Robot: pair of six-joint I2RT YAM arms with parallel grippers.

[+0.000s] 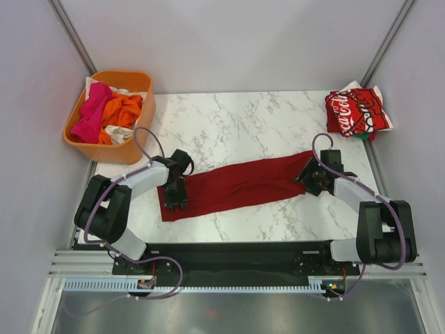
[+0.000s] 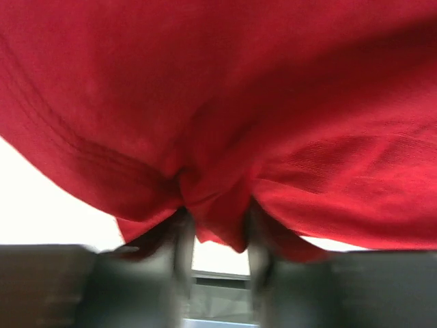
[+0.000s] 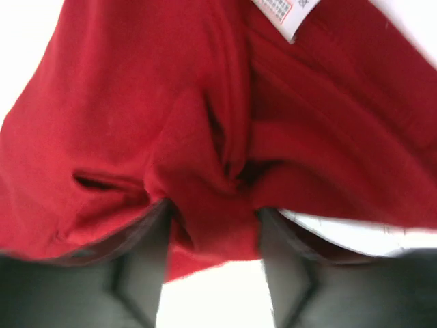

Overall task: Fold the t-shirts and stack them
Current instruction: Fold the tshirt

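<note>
White marble surface (image 1: 243, 118) inside pale grey walls (image 1: 222, 42). A dark-red t-shirt (image 1: 240, 184) lies across its middle as a long strip. Orange tub (image 1: 104, 151) of loose tees (image 1: 104, 111) at the far-left corner; folded Coca-Cola tee (image 1: 354, 111) far right. Only the wrist views show the grip — left hand (image 1: 174, 200) and right hand (image 1: 308, 178) each pinch bunched cloth at a strip end; the right view adds a white label (image 3: 287, 14).

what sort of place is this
Probably a robot lab test cell: plain grey panels on metal struts box in a marble-look table, the left arm and right arm are bolted along its near edge, and a dark-red t-shirt lies between them.
</note>
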